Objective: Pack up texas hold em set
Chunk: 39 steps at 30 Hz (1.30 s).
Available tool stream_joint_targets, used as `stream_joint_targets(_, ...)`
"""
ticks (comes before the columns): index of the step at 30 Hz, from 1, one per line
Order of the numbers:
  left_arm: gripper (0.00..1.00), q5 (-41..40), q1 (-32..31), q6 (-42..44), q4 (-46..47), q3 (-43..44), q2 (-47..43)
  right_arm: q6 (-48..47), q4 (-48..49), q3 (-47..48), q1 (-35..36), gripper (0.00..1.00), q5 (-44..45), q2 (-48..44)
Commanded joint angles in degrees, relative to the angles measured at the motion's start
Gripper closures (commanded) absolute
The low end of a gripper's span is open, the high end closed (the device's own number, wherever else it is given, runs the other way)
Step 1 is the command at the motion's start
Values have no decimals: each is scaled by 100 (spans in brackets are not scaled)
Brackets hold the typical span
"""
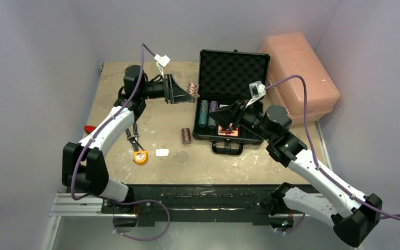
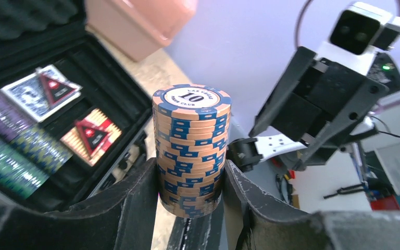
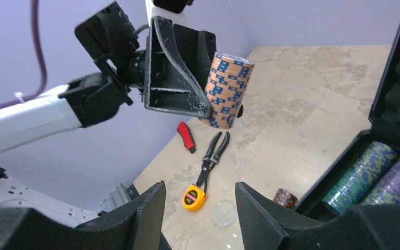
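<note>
The black briefcase (image 1: 206,135) lies open, its foam lid (image 1: 233,73) upright. It holds teal chips (image 1: 203,115), purple chips (image 1: 213,111), a red card deck (image 2: 91,135) and a blue card deck (image 2: 39,91). My left gripper (image 1: 185,92) is shut on a stack of orange and blue chips (image 2: 191,151) and holds it in the air left of the case. The stack also shows in the right wrist view (image 3: 228,91). My right gripper (image 1: 229,122) is open and empty above the case's front part. A short brown chip stack (image 1: 186,135) lies on the table.
A clear disc (image 1: 180,158), a small white piece (image 1: 162,153), an orange tape measure (image 1: 140,157), pliers (image 3: 212,156) and a red-handled tool (image 3: 186,136) lie on the table's front left. A big pink box (image 1: 302,78) stands right of the case.
</note>
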Motion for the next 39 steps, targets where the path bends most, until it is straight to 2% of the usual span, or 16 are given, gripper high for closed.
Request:
stream_joint_targets(1,100,873,-2,-1348,2611,-190,-163,90,761,-38,-19,45,-184,-94)
stream_joint_targets(5,100,1071,-19,-2166,3780,-333,-45,171,962,-37,-17,44,-140,-184)
stream_joint_targets(7,100,1153,-44,-2602,4443,-378,53,196,1030,13,-22,43,-127,61)
stream_joint_targets(14,100,1308,-127,-3610,5900,-350,389,203,1056,398,-19,27,-50,457)
stream_joint_targets(39,100,1420,-239,-3896,6295,-304,614,601,1676,1137,-11,28,-330,1239)
